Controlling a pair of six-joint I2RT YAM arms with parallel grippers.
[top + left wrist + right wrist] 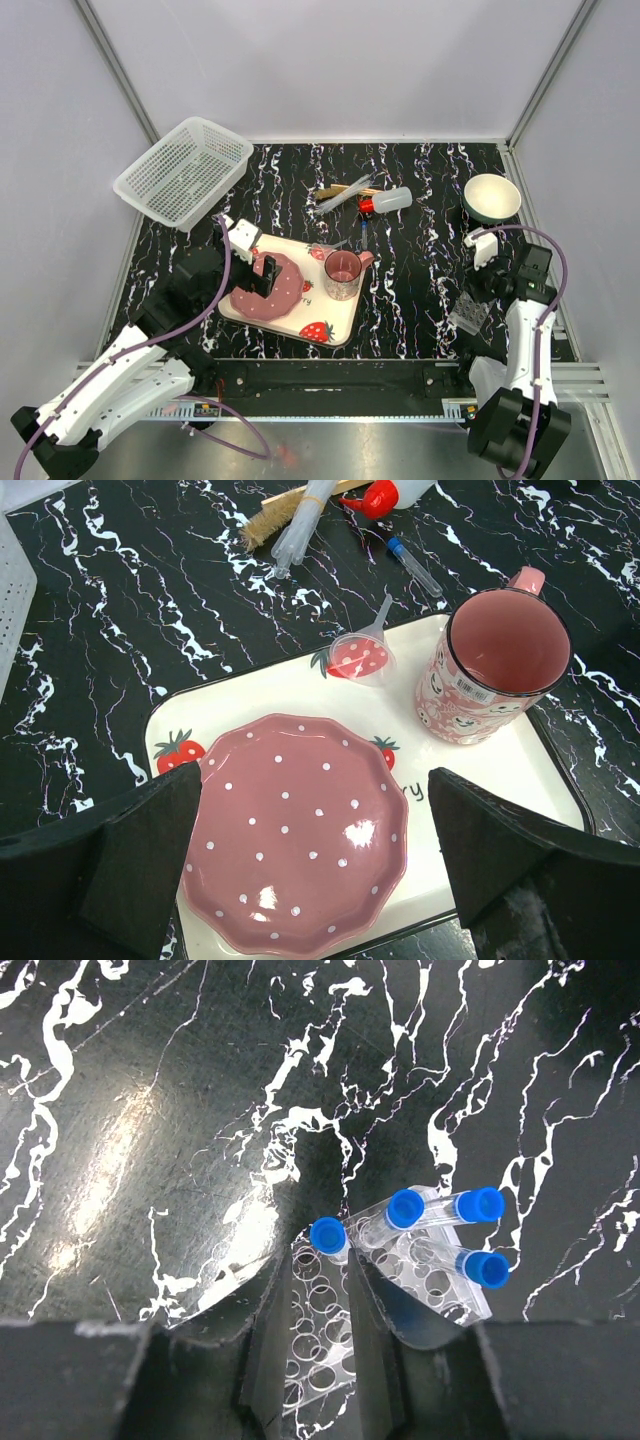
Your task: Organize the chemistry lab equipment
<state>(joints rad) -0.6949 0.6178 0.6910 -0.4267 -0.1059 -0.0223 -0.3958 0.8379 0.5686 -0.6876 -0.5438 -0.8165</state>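
My right end effector (318, 1290) is slightly open above the rack (420, 1265), which holds blue-capped tubes (478, 1205), low over the tabletop (150, 1110) on my right. My left end effector (315, 775) gapes wide above the plate (290, 830). I judge I'm letting go of a tube in the rack; next I should move away from it, gently.

tray (340, 310): pink plate (300, 820), pink cup (495, 665) on it | white basket (183, 170): far left | bowl (491, 197): far right

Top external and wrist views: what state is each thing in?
left gripper, open over pink plate.
right gripper, fingers slightly open above tube rack.
tube rack, holding four blue-capped tubes.
cup, upright, empty.
bottle, lying down, red cap on.
funnel, on its side on tray.
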